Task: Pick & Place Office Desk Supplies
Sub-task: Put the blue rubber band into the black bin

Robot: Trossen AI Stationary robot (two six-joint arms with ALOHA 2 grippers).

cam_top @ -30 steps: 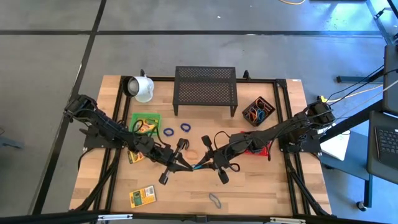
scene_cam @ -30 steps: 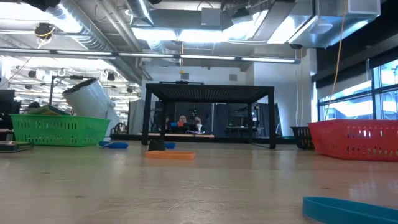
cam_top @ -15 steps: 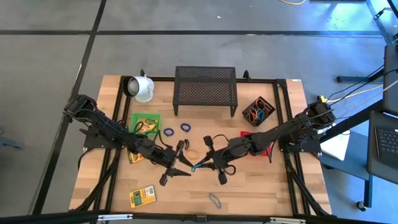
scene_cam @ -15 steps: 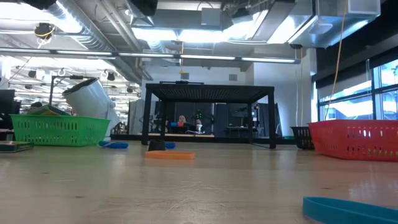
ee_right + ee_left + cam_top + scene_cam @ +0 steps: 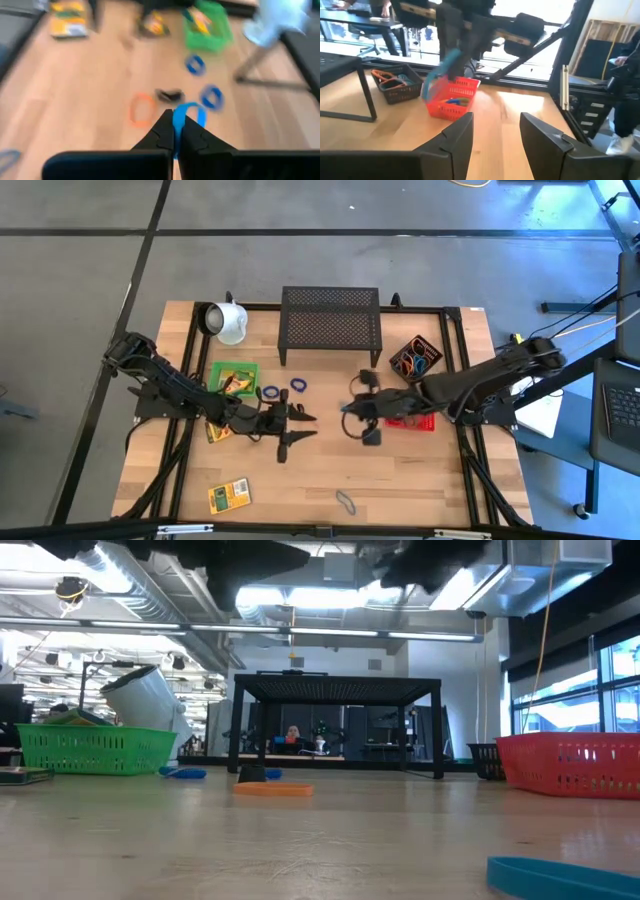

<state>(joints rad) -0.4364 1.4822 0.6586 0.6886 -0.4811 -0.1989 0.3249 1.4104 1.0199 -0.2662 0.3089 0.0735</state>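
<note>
My right gripper is shut on a blue rubber band above mid-table, left of the red basket. In the left wrist view the band hangs under that gripper over the red basket. My left gripper stands open mid-table with nothing between its fingers. Lying flat on the table are an orange band, two blue bands, a grey band and a crayon box. My right gripper pinches a short stretch of the blue band's loop between its two fingertips. The fingers slant down toward the table's left side. The rest of the loop hangs free past the tips, clear of the table.
A green basket with supplies sits at the left, a black basket of bands at the far right. The black mesh rack and the white mug stand along the far edge. Another crayon box lies beside my left arm.
Both grippers were shut on the blue band between them near mid-table. My left gripper has opened, let go and turned level. My right gripper has kept the band and drawn back toward the table's right and far side, toward the red basket, tipping down.
</note>
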